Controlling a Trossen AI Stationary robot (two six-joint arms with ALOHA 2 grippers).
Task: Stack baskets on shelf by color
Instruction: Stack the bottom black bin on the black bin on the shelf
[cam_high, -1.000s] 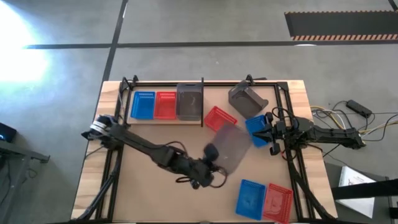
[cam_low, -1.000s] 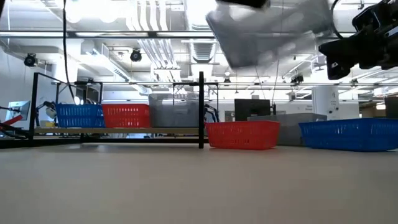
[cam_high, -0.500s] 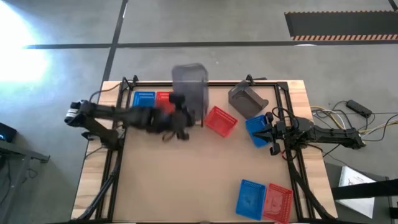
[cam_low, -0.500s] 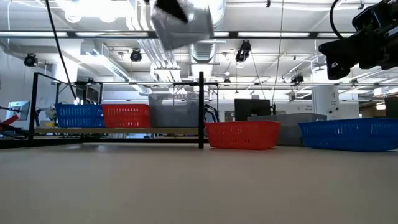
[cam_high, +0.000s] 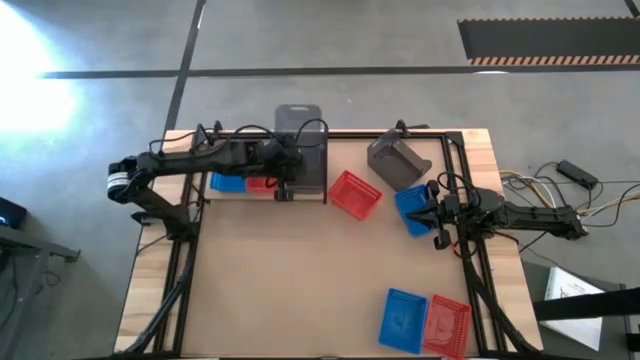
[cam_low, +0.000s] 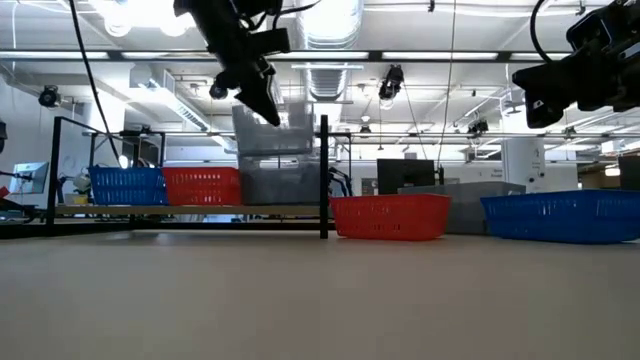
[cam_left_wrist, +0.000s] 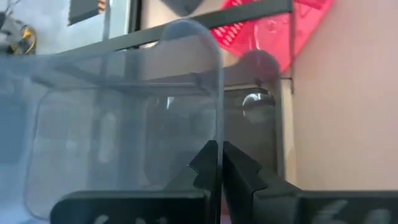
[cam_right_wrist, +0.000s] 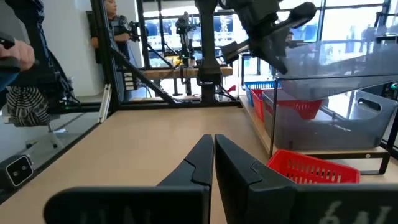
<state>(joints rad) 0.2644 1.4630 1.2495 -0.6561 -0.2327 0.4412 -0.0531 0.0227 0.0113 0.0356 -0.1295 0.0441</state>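
My left gripper (cam_high: 287, 172) is over the shelf (cam_high: 260, 133), shut on a translucent dark grey basket (cam_high: 303, 135). That basket hangs level, directly above another grey basket (cam_low: 280, 182) that stands on the shelf board (cam_low: 190, 210) next to the dark divider (cam_low: 323, 175). A red basket (cam_low: 203, 186) and a blue basket (cam_low: 128, 186) stand beside it on the board. My right gripper (cam_high: 437, 225) is shut and waits near the table's right edge, beside a loose blue basket (cam_high: 412, 208). My left gripper pinches the held basket's near wall (cam_left_wrist: 214, 124) at its rim, one finger inside and one outside. The fingers (cam_low: 266, 100) slant down from above and from the left. The basket is level, its bottom at the shelf basket's rim; whether they touch I cannot tell.
Loose on the table are a red basket (cam_high: 354, 193) just right of the divider, a grey basket lying tipped (cam_high: 397, 160) near the far right, and a blue basket (cam_high: 403, 318) with a red one (cam_high: 447, 325) at the near right. The table's middle and near left are bare.
My left gripper has carried the grey basket from over the table's middle, high up and toward the far left, and then down over the shelf. The basket now hangs level, low above the grey basket on the shelf. The gripper has stayed shut on it.
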